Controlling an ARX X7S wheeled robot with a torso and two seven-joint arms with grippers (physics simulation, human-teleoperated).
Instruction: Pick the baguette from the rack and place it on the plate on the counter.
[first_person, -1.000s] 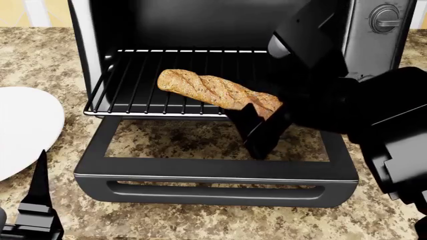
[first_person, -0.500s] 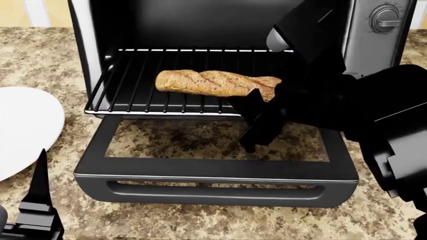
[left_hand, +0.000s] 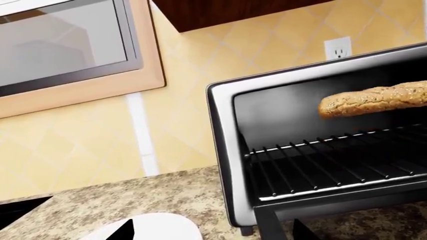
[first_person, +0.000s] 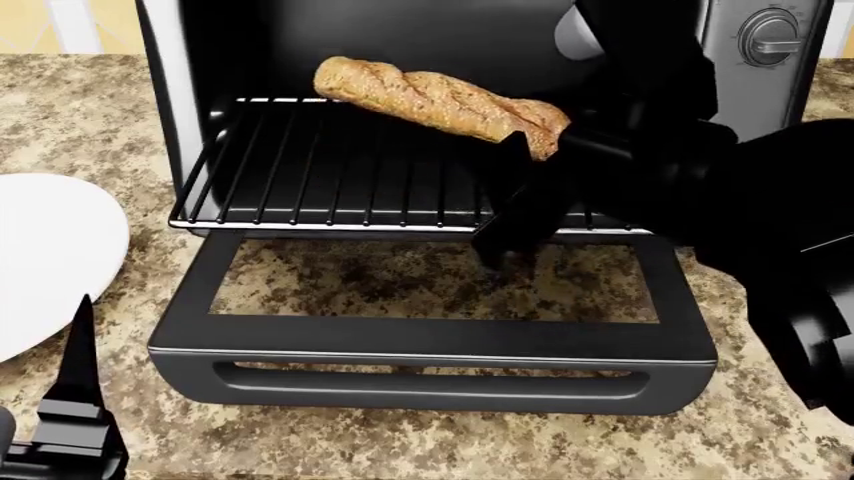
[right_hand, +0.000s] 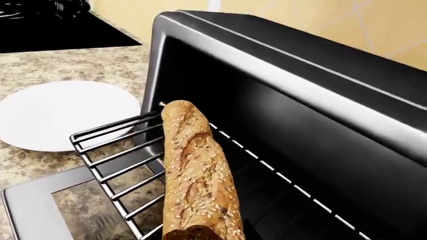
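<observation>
Above the toaster-oven rack (first_person: 334, 165), the baguette (first_person: 434, 100) is held aloft.
It is clamped at one end by the right gripper (first_person: 523, 170), jaws closed on the crust; the long free end is cantilevered, so the stiff, light loaf is judged prone to pivoting. The plate (first_person: 47, 255) is well apart; the left gripper's (first_person: 74, 400) opening cannot be told.
</observation>
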